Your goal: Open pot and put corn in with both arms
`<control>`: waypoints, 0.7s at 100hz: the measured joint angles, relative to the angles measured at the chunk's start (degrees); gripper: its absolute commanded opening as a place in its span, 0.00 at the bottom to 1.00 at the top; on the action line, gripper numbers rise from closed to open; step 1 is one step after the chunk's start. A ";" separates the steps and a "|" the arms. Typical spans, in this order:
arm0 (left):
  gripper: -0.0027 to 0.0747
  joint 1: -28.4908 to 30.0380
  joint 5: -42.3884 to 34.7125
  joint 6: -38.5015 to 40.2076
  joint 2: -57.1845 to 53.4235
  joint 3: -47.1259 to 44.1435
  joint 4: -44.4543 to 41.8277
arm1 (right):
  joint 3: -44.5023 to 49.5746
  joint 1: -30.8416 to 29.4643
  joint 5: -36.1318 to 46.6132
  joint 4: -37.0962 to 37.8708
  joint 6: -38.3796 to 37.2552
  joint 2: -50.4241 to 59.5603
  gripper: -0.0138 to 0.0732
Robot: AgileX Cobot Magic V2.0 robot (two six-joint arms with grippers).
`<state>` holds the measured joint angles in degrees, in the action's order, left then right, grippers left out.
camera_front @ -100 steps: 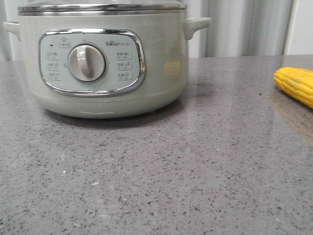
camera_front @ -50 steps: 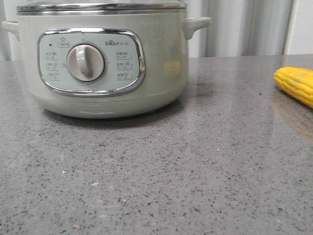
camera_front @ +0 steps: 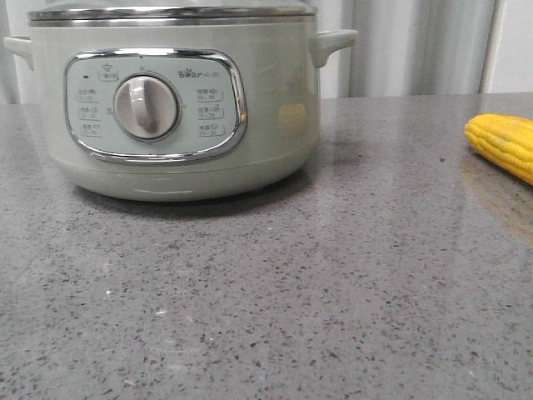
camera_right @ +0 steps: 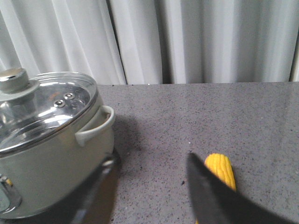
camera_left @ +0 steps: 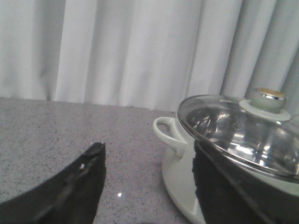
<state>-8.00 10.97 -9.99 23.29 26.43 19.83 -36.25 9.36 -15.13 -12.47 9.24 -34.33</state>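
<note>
The pale sage-green pot stands at the left of the grey counter, dial and chrome panel facing me, a glass lid with a knob closed on it. The yellow corn lies at the far right edge of the front view. My left gripper is open and empty, beside the pot's side handle. My right gripper is open and empty, above the counter between the pot and the corn; one finger partly hides the cob. Neither gripper shows in the front view.
A speckled grey counter stretches in front of the pot. White curtains hang behind the counter's far edge.
The front view has shifted very slightly; pot and corn sit a touch further left in the frame. Nothing was grasped or moved.
</note>
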 measured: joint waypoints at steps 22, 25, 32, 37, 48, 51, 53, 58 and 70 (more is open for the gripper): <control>0.57 -3.21 2.14 -7.06 11.18 7.70 -0.93 | -3.66 0.00 -0.54 0.53 0.00 -6.35 0.79; 0.57 -4.24 1.90 -7.90 12.66 8.61 -0.93 | -3.66 0.00 -0.67 0.53 0.00 -6.60 0.79; 0.59 -7.40 0.85 -9.00 16.54 10.74 -0.93 | -3.66 0.00 -0.76 0.53 0.00 -6.60 0.79; 0.61 -10.02 -0.80 -9.32 19.42 11.97 -0.93 | -3.66 0.00 -0.76 0.53 0.00 -6.60 0.79; 0.62 -16.60 -7.44 -9.67 26.34 14.21 -0.93 | -3.76 0.00 -0.76 0.53 0.00 -6.60 0.79; 0.62 -18.24 -9.46 -9.67 28.20 14.82 -0.93 | -3.76 0.00 -0.76 0.53 0.00 -6.60 0.79; 0.62 -19.43 -10.97 -9.67 29.67 15.29 -0.93 | -3.76 0.00 -0.80 0.53 0.00 -6.60 0.79; 0.62 -21.94 -13.71 -9.67 32.98 16.52 -0.93 | -3.76 0.00 -1.02 0.53 0.00 -6.60 0.79; 0.62 -26.16 -17.66 -9.67 41.30 20.94 -0.93 | -3.76 0.00 -2.30 0.53 0.00 -6.60 0.79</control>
<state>-34.16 -6.69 -19.66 64.59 47.38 18.90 -40.01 9.36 -17.43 -11.94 9.24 -40.93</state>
